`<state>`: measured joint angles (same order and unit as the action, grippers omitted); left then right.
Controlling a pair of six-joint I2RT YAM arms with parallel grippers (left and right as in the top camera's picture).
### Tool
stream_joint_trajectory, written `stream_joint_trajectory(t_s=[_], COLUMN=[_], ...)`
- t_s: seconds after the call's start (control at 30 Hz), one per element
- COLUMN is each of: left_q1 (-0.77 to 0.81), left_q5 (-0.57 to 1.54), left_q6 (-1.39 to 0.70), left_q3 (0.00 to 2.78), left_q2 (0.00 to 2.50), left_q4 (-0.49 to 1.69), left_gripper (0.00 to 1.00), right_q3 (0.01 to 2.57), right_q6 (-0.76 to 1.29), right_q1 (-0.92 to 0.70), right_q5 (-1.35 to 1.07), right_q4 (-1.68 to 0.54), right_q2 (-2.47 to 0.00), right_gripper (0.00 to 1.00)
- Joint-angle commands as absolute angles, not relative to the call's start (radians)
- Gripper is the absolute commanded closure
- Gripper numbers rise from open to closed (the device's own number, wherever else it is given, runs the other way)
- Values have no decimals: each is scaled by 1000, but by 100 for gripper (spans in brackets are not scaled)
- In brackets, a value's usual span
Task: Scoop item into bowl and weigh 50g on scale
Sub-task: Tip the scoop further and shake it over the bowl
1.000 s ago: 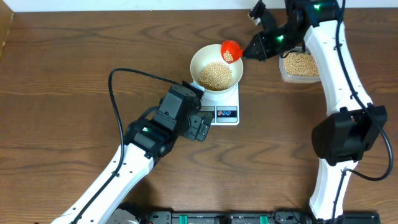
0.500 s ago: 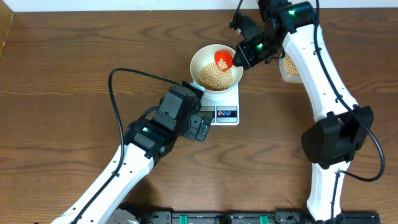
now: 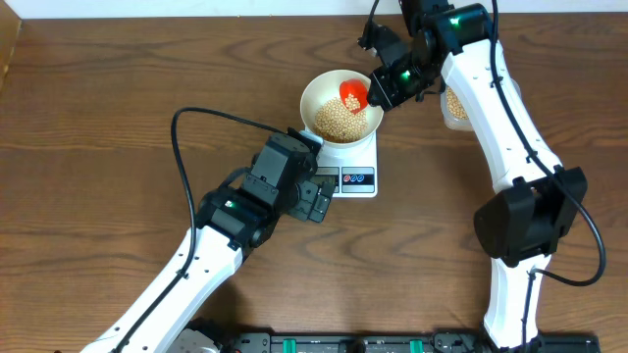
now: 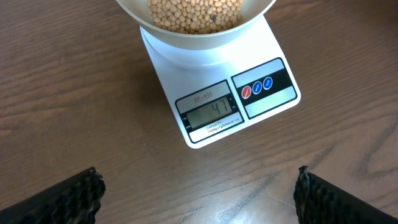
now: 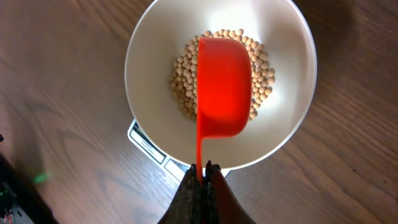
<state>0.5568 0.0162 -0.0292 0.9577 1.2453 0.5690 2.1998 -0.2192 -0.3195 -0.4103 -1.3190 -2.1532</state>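
There is one bowl, one scale, one scoop, one tub and one table. The beans are too many to count. Two grippers show: the left gripper and the right gripper.

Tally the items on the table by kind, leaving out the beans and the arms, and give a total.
Bowl: 1
Scale: 1
Scoop: 1
Tub: 1
Total: 4

Bright even light, soft shadows, sharp.
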Motion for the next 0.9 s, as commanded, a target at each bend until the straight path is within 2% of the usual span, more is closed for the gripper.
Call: stream_joint_trajectory(t_s=[0.0, 0.37, 0.87], left_q1=[551, 551, 551], left_q5=[3, 3, 3], left_q6=[-31, -31, -31], left_q3=[949, 949, 949], left_q2=[1244, 1244, 1244], left_q4=[569, 569, 569], left_gripper=[0, 0, 0], right_q3=[2220, 2220, 2220], right_q6=[-225, -235, -240], right_q1=[-325, -328, -391], right_q5=[-410, -408, -271], right_q4=[-1320, -1315, -1301], right_q2=[-2147, -2147, -2147], right_gripper=[99, 99, 99])
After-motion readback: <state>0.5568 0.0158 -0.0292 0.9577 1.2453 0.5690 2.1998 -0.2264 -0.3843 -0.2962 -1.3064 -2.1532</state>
